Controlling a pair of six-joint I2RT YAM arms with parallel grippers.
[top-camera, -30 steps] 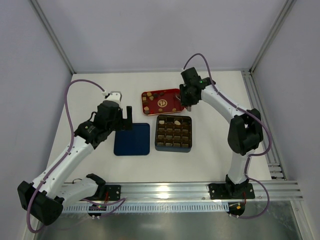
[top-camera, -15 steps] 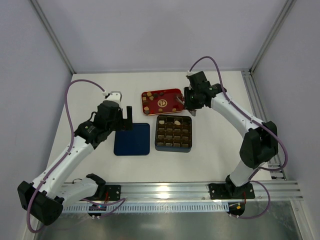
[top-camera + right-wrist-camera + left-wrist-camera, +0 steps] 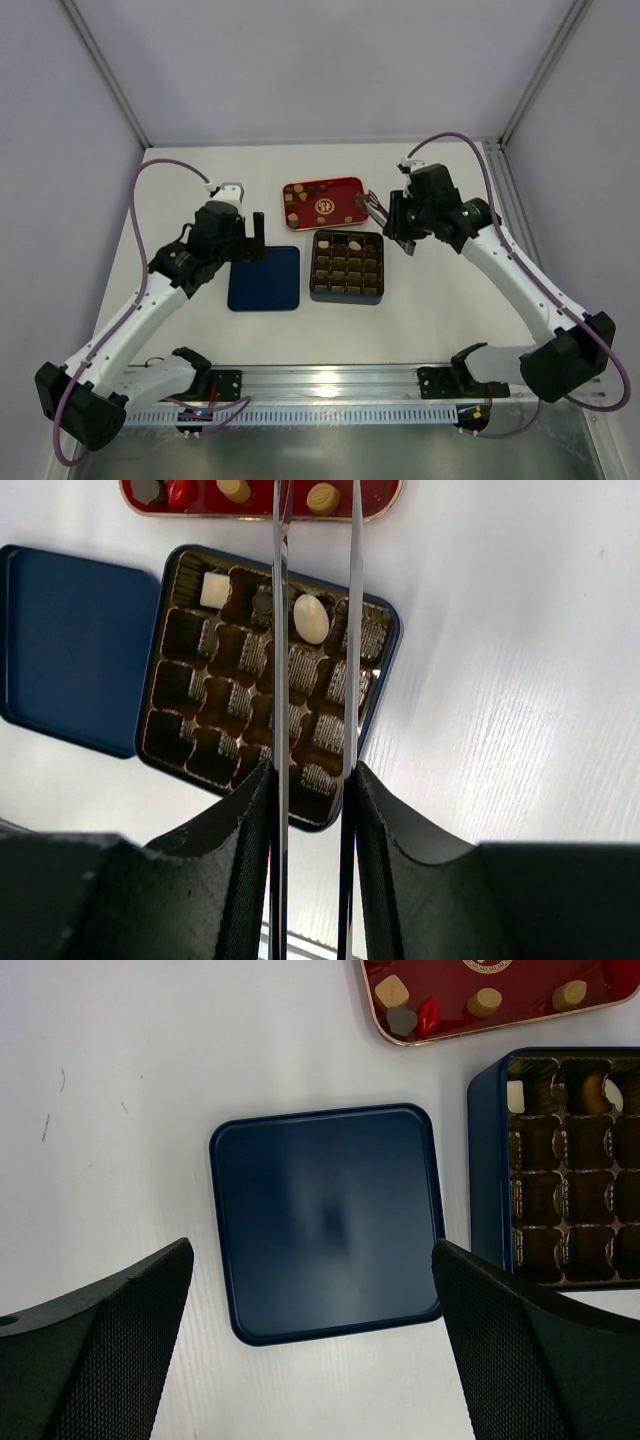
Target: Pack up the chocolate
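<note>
Found the chocolate (image 3: 311, 618) in two places: two pale pieces, one oval and one square, seated in the far row of the dark gridded box (image 3: 347, 267), and several tan pieces lying loose in the red tray (image 3: 322, 200) just beyond the box. Located a blue lid (image 3: 328, 1222) flat on the white worktop (image 3: 430, 300), just left of the box and not touching it. Recorded the left gripper (image 3: 312, 1260) hovering over that lid, fingers spread wide to either side, gripping nothing. Recorded the right gripper (image 3: 378, 208) above the far right corner of the box, near the tray's right end, fitted with two long thin metal blades (image 3: 280, 630) running parallel with a narrow gap between. Cannot tell whether closed on a piece: blade tips cut off at the upper edge of the right wrist view, and too small to judge from above.
</note>
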